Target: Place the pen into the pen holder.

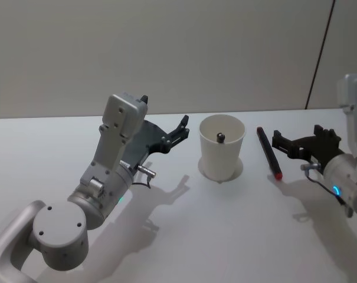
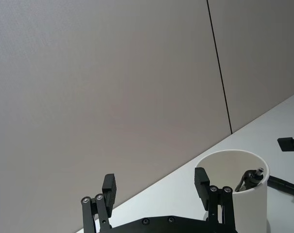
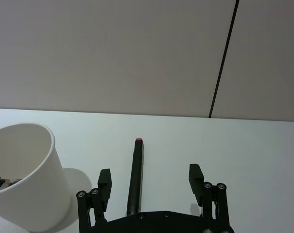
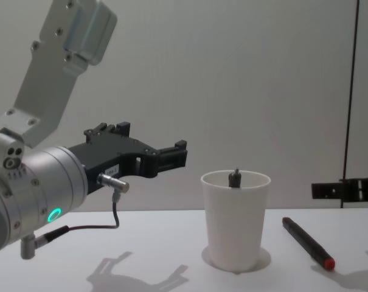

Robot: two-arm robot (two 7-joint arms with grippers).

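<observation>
Black pen lies flat on the white desk, just to the right of the cup and not touching it. It has a red tip on the end nearer the robot. The cup stands upright mid-desk, and there's another pen inside it, leaning on the wall with its top poking up around rim level.

Right end effector hovers just right of the pen, fingers spread apart and holding nothing. In the right wrist view the pen runs along the desk out in front of that end effector, closer to the finger on the cup's side.

Left end effector hangs in the air left of the cup, pointed past it at the wall. Its fingers are wide apart and empty too. From the chest view its tips sit a bit above the cup's rim, with a clear gap between them.
</observation>
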